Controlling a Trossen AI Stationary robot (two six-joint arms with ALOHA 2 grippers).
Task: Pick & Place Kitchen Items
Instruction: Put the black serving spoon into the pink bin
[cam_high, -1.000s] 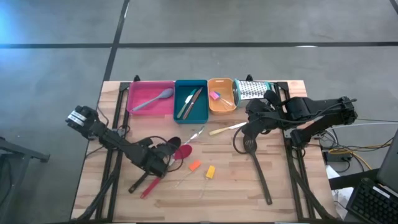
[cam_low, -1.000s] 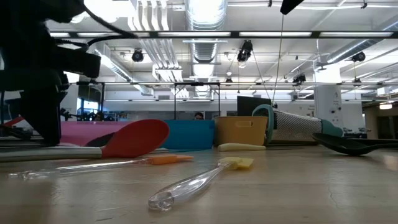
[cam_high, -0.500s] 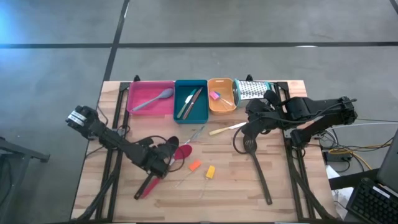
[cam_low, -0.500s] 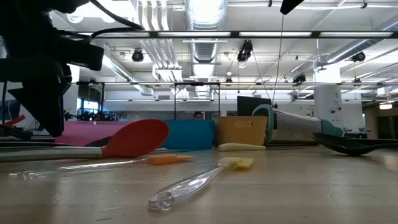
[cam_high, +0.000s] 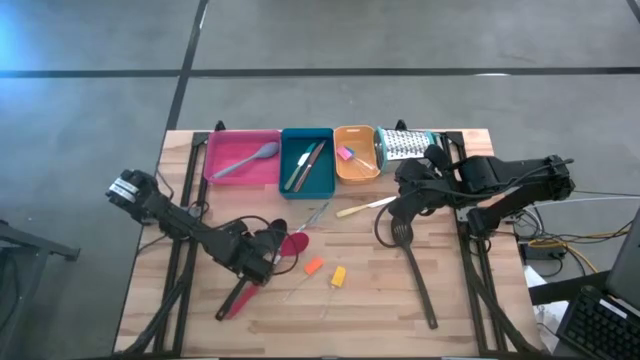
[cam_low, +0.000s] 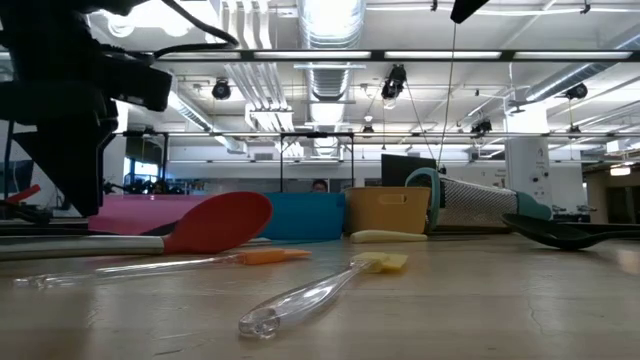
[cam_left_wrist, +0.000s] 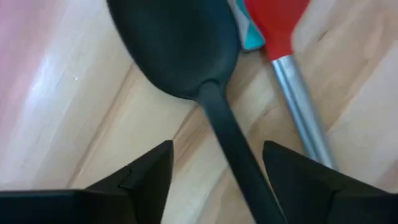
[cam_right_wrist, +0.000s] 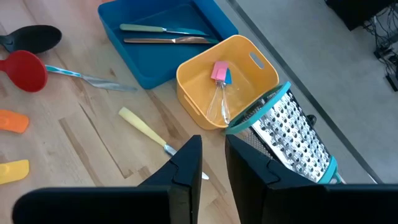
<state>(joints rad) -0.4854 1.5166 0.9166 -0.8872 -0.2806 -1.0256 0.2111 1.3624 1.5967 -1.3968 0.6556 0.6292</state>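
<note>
A black ladle (cam_left_wrist: 174, 43) lies flat on the wooden table, its bowl (cam_high: 275, 231) beside the bowl of a red spoon (cam_high: 294, 244). My left gripper (cam_left_wrist: 217, 146) hangs open just above the ladle's handle, one finger on each side, touching neither side. Small orange (cam_high: 313, 266) and yellow (cam_high: 338, 276) pieces lie right of the spoon. A black slotted turner (cam_high: 402, 233) lies right of centre. My right gripper (cam_right_wrist: 213, 146) waits high above the turner's head (cam_high: 400, 205), with a narrow gap and nothing between its fingers.
Along the far edge stand a pink tray (cam_high: 215, 150) holding a grey-blue spatula (cam_high: 245, 162), a teal tray (cam_high: 329, 188) with knives, an orange tray (cam_high: 340, 176) and a grater (cam_high: 405, 143). Two thin knives (cam_high: 360, 208) (cam_high: 315, 215) lie mid-table.
My left gripper has risen a little above the ladle. The ladle's handle end, which lay apart from the red spoon's handle a second ago, now lies close along it. My right arm has kept still.
</note>
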